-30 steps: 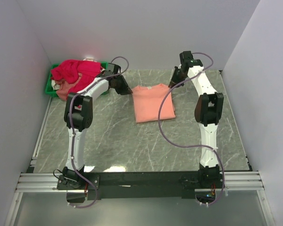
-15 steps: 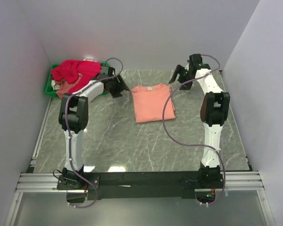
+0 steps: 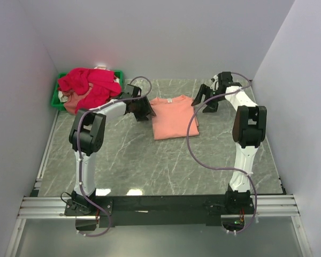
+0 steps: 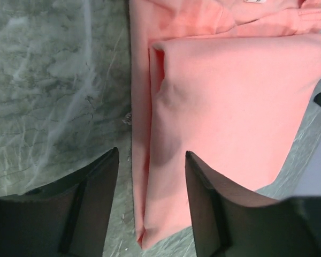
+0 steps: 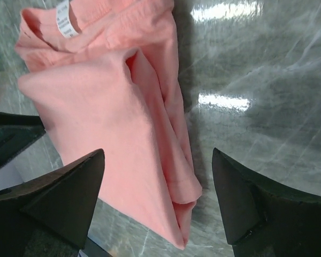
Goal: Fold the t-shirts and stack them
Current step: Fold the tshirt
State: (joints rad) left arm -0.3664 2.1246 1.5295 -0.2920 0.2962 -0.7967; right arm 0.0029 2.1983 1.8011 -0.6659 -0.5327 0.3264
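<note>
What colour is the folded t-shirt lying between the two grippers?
Plain salmon-peach; the t-shirt shows best in the left wrist view.

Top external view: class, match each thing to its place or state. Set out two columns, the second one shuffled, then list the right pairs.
1. salmon t-shirt
2. crimson t-shirts
3. green bin
4. right claw

A. open and empty, just right of the folded shirt
B. far left corner, mostly covered by cloth
C. folded flat on the table
D. heaped in a crumpled pile

Pairs: 1-C, 2-D, 3-B, 4-A
</note>
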